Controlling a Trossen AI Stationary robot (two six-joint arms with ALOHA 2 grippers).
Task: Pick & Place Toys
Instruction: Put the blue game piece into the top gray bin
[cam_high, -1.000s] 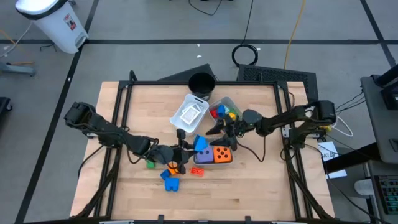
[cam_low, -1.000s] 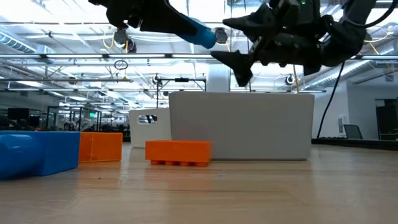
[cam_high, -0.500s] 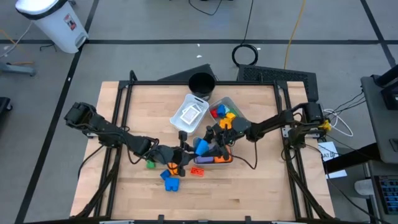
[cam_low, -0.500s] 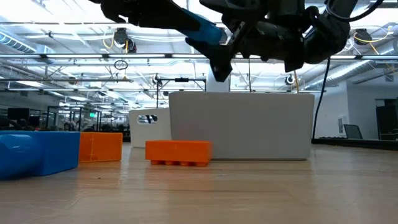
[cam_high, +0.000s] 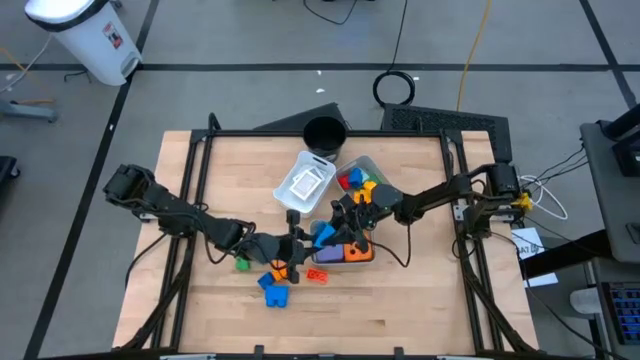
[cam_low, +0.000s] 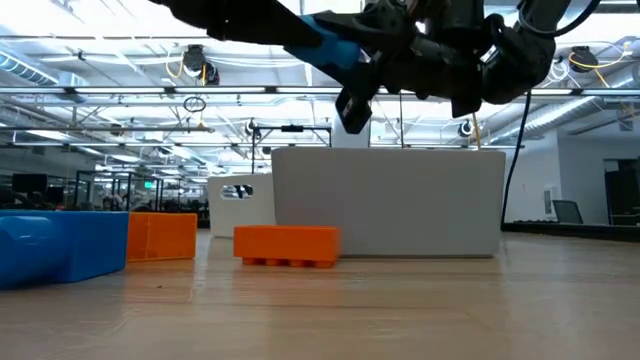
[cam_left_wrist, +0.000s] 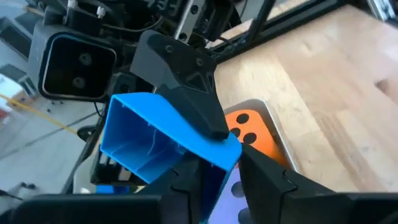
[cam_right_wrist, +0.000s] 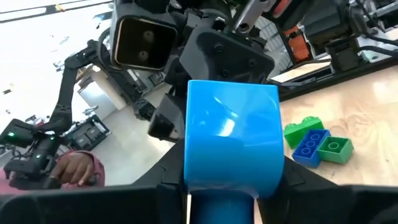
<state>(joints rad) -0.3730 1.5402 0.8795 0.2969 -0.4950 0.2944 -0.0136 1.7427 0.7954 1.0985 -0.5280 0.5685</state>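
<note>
A blue hollow block (cam_high: 322, 233) hangs in the air between my two grippers, above a grey tray (cam_high: 372, 256) that holds an orange dotted die (cam_left_wrist: 249, 127) and a purple one (cam_left_wrist: 229, 186). My left gripper (cam_high: 306, 239) comes at it from the table's left and my right gripper (cam_high: 337, 227) from the right; both are shut on it. In the low view the block (cam_low: 335, 42) shows high above the table. Loose toys lie near the front: green (cam_high: 241, 264), orange (cam_high: 278, 268), blue (cam_high: 273, 291) and red (cam_high: 318, 273). My left gripper has the lower wall (cam_left_wrist: 214, 171) of the block's open end between its two fingers, coming roughly level from the table's left. The block is lifted clear, its hollow side toward this gripper. My right gripper pinches the block's two opposite sides (cam_right_wrist: 199, 168) between its two fingers, level from the table's right. One finger (cam_left_wrist: 186, 93) lies along the block's upper face. The block is clear of the tray and table.
Behind the arms stand a second tray (cam_high: 362, 180) with several coloured blocks, a white-tiled tray (cam_high: 307, 183) and a black cup (cam_high: 323, 133). In the low view an orange brick (cam_low: 287, 245) lies in front of the tray wall (cam_low: 390, 200).
My right gripper has gone toward the table's left to the blue block and has shut on it. The block has stayed in the air at my left gripper, tipping slightly.
</note>
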